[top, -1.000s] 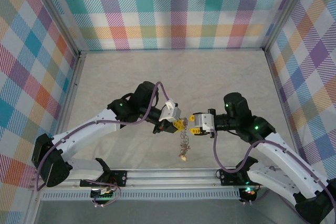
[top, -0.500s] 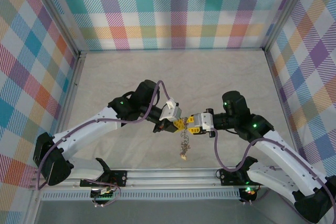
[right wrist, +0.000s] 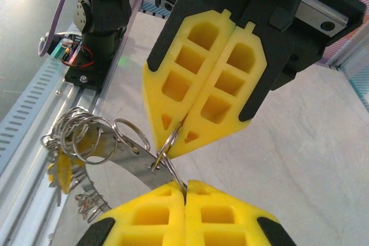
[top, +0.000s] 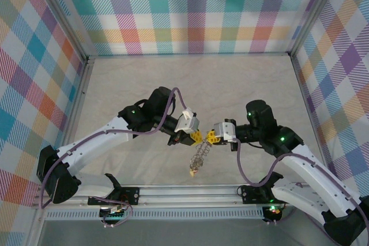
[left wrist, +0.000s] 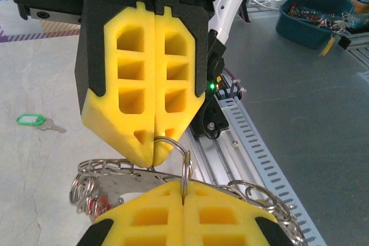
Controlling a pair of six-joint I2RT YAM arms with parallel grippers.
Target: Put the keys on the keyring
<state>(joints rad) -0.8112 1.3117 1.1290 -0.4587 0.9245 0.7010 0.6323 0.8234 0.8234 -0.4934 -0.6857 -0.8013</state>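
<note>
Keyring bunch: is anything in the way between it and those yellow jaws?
Nothing visible. The left gripper and right gripper each have jaws shut on a different small ring of the keyring bunch, from opposite sides; the rest hangs below.

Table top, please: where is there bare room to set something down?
Bare: the far half of the table, bordered by the back wall, side walls and the two arms. Crowded: the near middle, where the left fingers and right fingers pinch the key bunch.

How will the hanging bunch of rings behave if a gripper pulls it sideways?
Probably floppy: the bunch dangles loosely under the shut left gripper and right gripper, so it may swing. Its small rings are thin bare metal, so they might slip from the foam tips.
</note>
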